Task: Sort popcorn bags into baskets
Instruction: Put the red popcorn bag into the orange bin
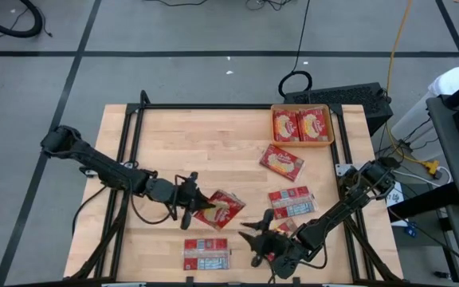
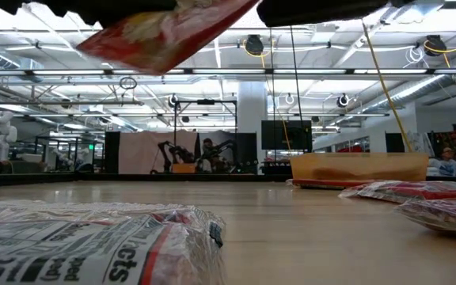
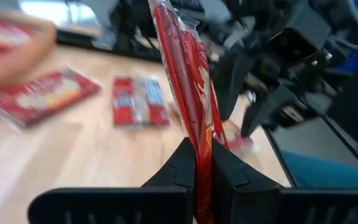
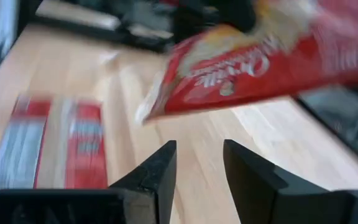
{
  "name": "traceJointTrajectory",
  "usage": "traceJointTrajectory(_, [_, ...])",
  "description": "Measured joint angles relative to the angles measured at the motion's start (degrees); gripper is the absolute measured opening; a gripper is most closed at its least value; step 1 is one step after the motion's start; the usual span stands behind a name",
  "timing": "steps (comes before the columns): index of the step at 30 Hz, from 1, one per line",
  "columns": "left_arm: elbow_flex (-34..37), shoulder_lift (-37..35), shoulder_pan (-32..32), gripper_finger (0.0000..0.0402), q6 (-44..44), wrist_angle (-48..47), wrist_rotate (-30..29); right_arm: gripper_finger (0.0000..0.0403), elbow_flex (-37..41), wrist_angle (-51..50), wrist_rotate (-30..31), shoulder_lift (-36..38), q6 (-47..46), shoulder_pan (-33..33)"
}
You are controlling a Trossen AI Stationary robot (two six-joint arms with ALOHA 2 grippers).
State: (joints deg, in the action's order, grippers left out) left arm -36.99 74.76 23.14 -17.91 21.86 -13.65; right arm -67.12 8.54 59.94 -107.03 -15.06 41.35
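A red popcorn bag [image 1: 223, 209] hangs above the table's near middle with my left gripper [image 1: 196, 203] shut on it. It shows overhead in the low view [image 2: 165, 32] and in the right wrist view [image 4: 266, 62]. My right gripper [image 4: 199, 165] stands open just near-right of that bag [image 1: 255, 231], with nothing between its fingers. The orange basket [image 1: 331, 135] at the far right holds two bags lying flat side by side. Other bags lie flat on the table [image 1: 282, 162], [image 1: 291, 202], [image 1: 205, 253]. My left gripper pinches the bag's left end [image 3: 202, 155] between its two fingers. The fingers come about level from the table's left. The bag reaches away from them toward the right arm, lifted clear of the table and tilted.
A label-side bag [image 2: 93, 237] lies close to the near edge, below the held one. Another small red bag [image 1: 285, 227] lies by the right arm. A black box and cables [image 1: 349, 97] sit past the far right corner. Bare wood shows on the table's far left [image 1: 182, 143].
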Motion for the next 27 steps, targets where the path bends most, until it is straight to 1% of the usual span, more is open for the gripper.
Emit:
traceJointTrajectory(2, [0.0, 0.0, 0.5, 0.0018, 1.0, 2.2, -2.6, 0.0125, 0.5, 0.6, 1.0, 0.1, -7.6, -1.0])
traceJointTrajectory(4, [0.0, 0.2, 1.0, 0.0024, 1.3, 4.2, -5.2, 0.0129, 1.1, 0.6, -0.3, 0.3, -11.8, -2.2])
traceJointTrajectory(7, [0.0, 0.7, 1.6, 0.0026, 2.2, 5.3, -7.8, 0.0143, 2.4, 0.7, -3.0, 1.4, -14.7, -3.6])
traceJointTrajectory(9, [0.0, 0.8, 2.1, 0.0022, 4.1, 5.7, -9.1, 0.0154, 4.0, 1.4, -3.1, 3.0, -16.0, -4.2])
traceJointTrajectory(11, [0.0, 0.7, 2.5, 0.0018, 5.8, 6.6, -10.4, 0.0165, 6.1, 4.6, -3.2, 4.8, -15.5, -4.6])
traceJointTrajectory(14, [0.0, 0.8, 2.1, 0.0016, 8.3, 7.6, -12.6, 0.0176, 11.2, 13.6, -3.2, 8.3, -11.6, -4.7])
traceJointTrajectory(18, [0.0, 0.8, -0.1, 0.0024, 9.6, 11.8, -13.2, 0.0182, 20.4, 31.6, -3.6, 13.2, -6.3, -5.1])
traceJointTrajectory(21, [0.0, 0.8, -2.3, 0.002, 10.0, 13.2, -13.1, 0.0182, 28.3, 46.9, -7.7, 15.5, -3.6, -7.1])
traceJointTrajectory(23, [0.0, 0.8, -3.8, 0.0017, 10.5, 14.3, -12.6, 0.0183, 32.9, 56.0, -11.6, 16.1, -2.9, -8.9])
traceJointTrajectory(27, [-0.1, 1.6, -7.0, 0.002, 10.8, 19.5, -9.7, 0.0183, 39.1, 67.7, -17.8, 16.2, -4.2, -13.6])
